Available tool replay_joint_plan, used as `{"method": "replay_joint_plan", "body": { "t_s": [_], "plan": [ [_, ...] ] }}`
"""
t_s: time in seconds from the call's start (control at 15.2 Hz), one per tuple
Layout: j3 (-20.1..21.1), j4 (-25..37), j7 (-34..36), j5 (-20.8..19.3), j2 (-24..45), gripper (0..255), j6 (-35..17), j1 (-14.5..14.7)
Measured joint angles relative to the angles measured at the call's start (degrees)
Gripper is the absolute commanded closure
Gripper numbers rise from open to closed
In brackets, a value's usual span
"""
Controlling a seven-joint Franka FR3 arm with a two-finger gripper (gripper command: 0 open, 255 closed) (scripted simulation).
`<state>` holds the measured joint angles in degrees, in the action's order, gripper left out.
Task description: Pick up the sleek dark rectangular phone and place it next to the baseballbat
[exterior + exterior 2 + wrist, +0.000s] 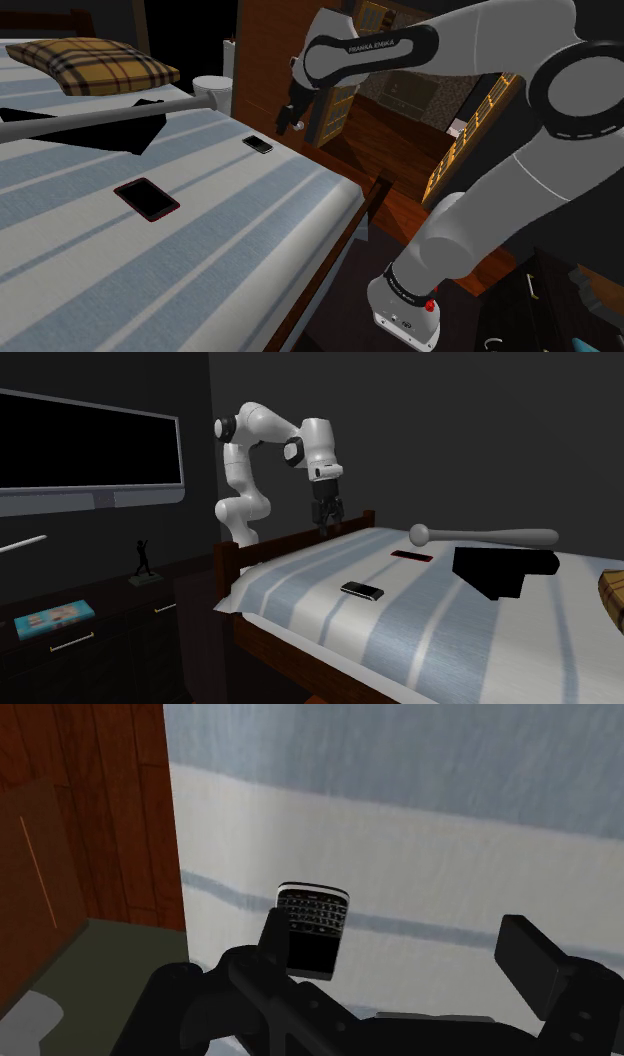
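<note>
Your striped bed (250, 250) has the baseball bat (100, 118) lying across it (on a black cloth (120, 130)). The gripper (405, 949) hangs over the bed's edge, fingers spread wide, holding nothing. The dark keypad phone (318, 929) lies flat below it, well apart from the bat.

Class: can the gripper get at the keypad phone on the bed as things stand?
Likely yes: the gripper hangs above the keypad phone, jaws open, and nothing lies on it or between them.
</note>
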<state>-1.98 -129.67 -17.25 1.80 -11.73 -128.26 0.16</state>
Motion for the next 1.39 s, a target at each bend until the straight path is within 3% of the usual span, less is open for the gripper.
{"method": "replay_joint_plan", "body": {
  "t_s": [0.4,0.73,1.39],
  "plan": [
    [-1.0,6.4,-3.5,2.3,12.9,0,-7.2,-0.2],
    [-1.0,13.6,-6.3,4.6,22.8,0,-10.2,-0.9],
    [-0.6,15.4,-7.0,5.6,29.2,0,-14.9,-0.9]
  ]
}}
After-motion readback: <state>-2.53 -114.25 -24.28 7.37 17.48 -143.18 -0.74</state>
